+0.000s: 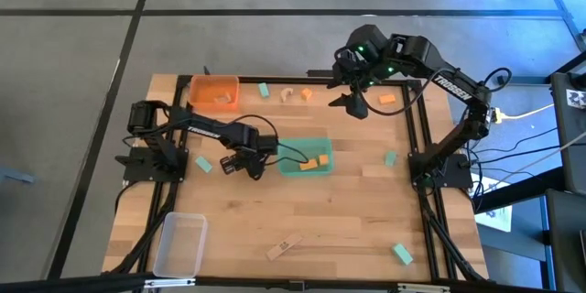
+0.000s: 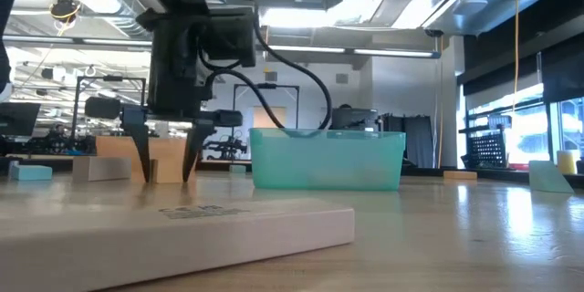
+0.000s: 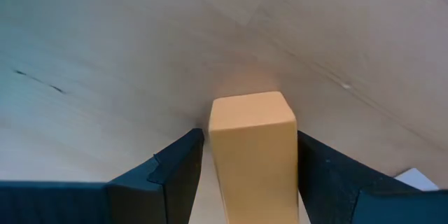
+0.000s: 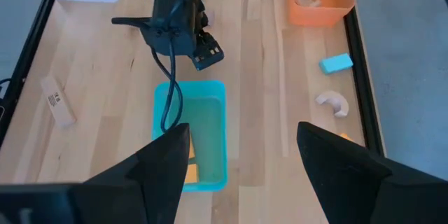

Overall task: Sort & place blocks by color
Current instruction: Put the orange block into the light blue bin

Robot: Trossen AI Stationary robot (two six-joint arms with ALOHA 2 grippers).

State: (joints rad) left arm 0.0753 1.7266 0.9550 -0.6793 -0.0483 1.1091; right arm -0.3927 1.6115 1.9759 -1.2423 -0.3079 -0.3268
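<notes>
My left gripper (image 1: 247,167) is down at the table just left of the green tray (image 1: 305,141), open. Its two fingers stand on either side of an orange block (image 3: 253,161) that rests on the wood. In the low view the fingertips (image 2: 143,169) reach the tabletop around that block (image 2: 169,169). My right gripper (image 1: 352,103) hangs open and empty above the table's far right part (image 4: 241,129). Two orange blocks (image 1: 318,161) lie in the green tray. Other blocks lie scattered: mint (image 1: 203,163), mint (image 1: 264,90), orange (image 1: 386,99). My left gripper comes at the orange block from above, pointing down, one finger on each side of it. A narrow gap shows beside one finger (image 3: 183,157). Whether the other finger (image 3: 329,164) touches the block, I cannot tell. The block sits on the table.
The orange tray (image 1: 215,81) at the far left holds a pale wood piece. A clear tray (image 1: 180,243) sits at the near left. A pale arch (image 1: 288,94), an orange block (image 1: 307,94), mint blocks (image 1: 390,157) (image 1: 403,254) and a long pale block (image 1: 284,247) lie about.
</notes>
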